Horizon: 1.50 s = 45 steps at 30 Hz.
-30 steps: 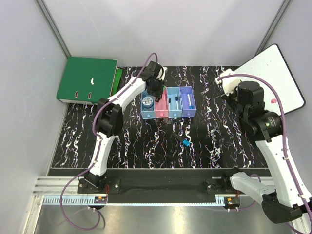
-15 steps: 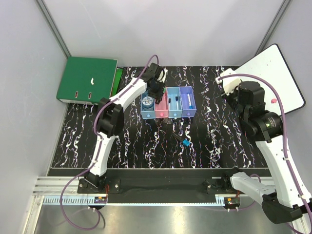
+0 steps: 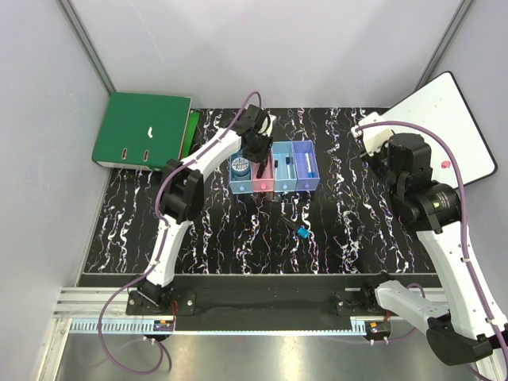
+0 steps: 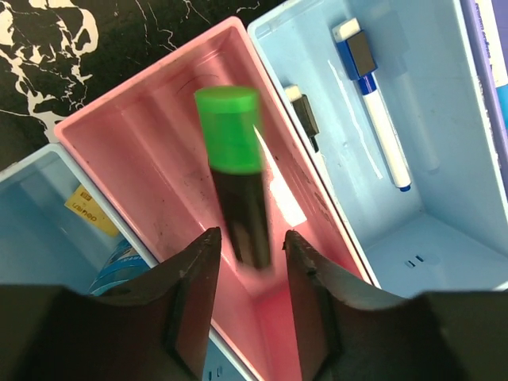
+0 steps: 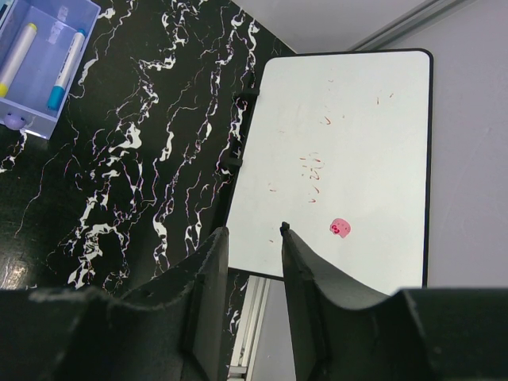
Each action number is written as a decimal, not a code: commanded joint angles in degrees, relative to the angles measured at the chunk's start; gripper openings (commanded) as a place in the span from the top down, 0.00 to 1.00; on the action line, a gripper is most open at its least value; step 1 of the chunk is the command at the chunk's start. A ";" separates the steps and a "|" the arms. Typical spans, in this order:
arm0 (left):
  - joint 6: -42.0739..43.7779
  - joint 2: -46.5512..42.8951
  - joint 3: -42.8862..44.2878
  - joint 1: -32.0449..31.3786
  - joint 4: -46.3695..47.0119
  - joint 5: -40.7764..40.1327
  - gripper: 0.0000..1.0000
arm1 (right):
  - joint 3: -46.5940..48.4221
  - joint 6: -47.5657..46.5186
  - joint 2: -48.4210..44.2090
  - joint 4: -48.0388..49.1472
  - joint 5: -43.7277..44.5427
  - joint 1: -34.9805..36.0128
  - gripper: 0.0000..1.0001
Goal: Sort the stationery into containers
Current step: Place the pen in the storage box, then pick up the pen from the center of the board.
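Note:
The containers (image 3: 274,169) stand in a row at mid-table. My left gripper (image 4: 250,234) hangs over the pink bin (image 4: 119,151), open. A black marker with a green cap (image 4: 236,175) is loose between the fingertips, blurred, with a gap on each side. A tape roll (image 3: 240,166) lies in the left light-blue bin (image 4: 40,214). White pens (image 4: 373,119) lie in the other light-blue bin (image 4: 429,198), and two more (image 5: 67,59) in the purple bin (image 5: 40,55). A blue-capped marker (image 3: 302,232) lies on the table. My right gripper (image 5: 252,232) is open and holds nothing, far right.
A green ring binder (image 3: 143,127) lies at the back left corner. A white board with a black rim (image 3: 444,127) rests at the back right, under my right gripper. Grey walls close in on the left, the back and the right.
My left gripper's fingers have spread and let go of the green-capped marker over the pink bin. The right arm has not moved.

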 commanded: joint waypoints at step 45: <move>93.58 -20.49 -24.79 -23.37 -9.81 13.98 0.07 | 0.23 -2.41 -3.87 -2.68 -3.15 -0.21 0.58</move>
